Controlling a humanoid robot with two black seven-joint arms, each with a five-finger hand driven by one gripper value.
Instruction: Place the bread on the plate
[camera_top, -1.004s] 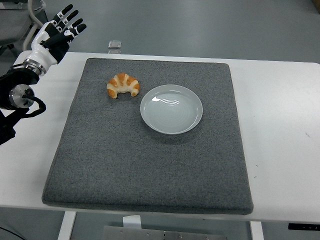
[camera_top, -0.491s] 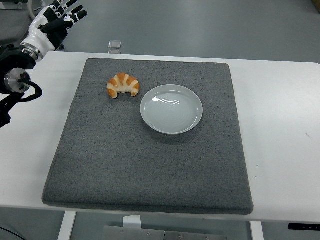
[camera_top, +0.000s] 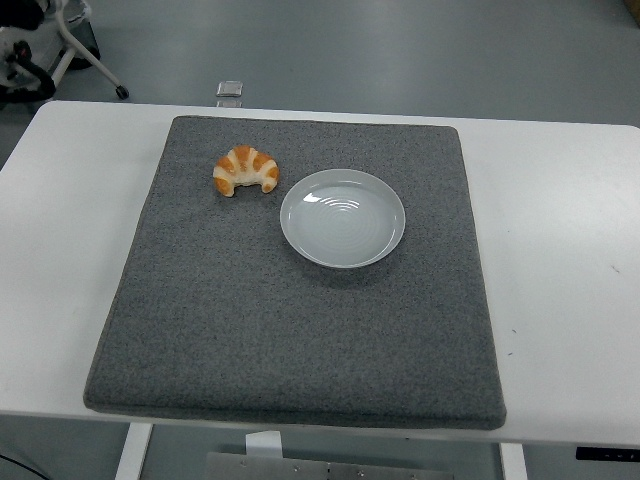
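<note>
A golden croissant (camera_top: 245, 170) lies on the grey mat (camera_top: 300, 330), toward its far left. Just right of it, and not touching it, sits a round white plate (camera_top: 343, 218) with nothing on it. No robot hand is in view. Only a dark bit of the left arm (camera_top: 25, 78) shows at the top left corner, well away from the bread. Nothing of the right arm appears.
The mat covers most of the white table (camera_top: 560, 300), with bare strips on both sides. A small clear object (camera_top: 230, 89) sits at the table's far edge. Chair legs on wheels (camera_top: 95, 65) stand on the floor beyond the top left corner.
The left arm has lifted up and back toward the top left; its open hand has left the picture. Croissant and plate have not moved.
</note>
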